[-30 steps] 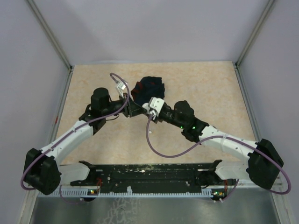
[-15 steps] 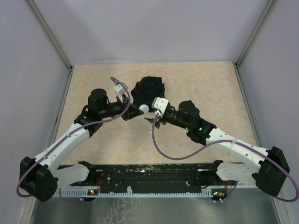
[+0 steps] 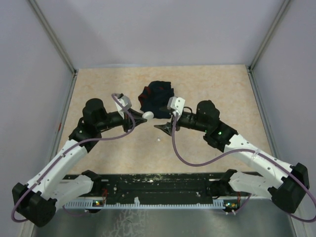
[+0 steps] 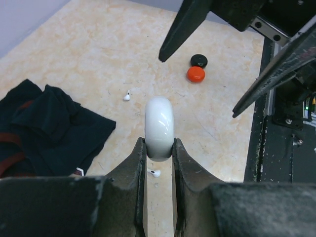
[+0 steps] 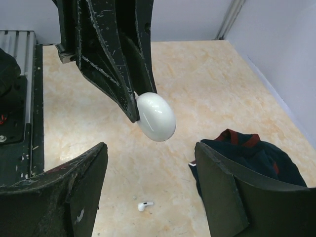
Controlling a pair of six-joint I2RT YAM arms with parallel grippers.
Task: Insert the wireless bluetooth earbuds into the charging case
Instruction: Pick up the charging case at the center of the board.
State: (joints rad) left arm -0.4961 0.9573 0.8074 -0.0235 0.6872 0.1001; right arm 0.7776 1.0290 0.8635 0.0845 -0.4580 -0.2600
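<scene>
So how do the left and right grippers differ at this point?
The left gripper is shut on the white charging case; the right gripper stands open and empty. The left holds the case off the table; the right only faces it, touching nothing. Both hover beside the dark cloth.

I read all three views as bright and evenly lit from overhead, with diffuse light on the table (image 3: 217, 94) and only soft, faint shadows under the arms. The white charging case (image 4: 159, 123) carries streaks of glare along its curve in the left wrist view. The dark cloth (image 4: 54, 123) loses fold detail. The near parts of the left gripper (image 4: 159, 144) and right gripper (image 5: 149, 148) render soft and grainy; the top view is soft too
</scene>
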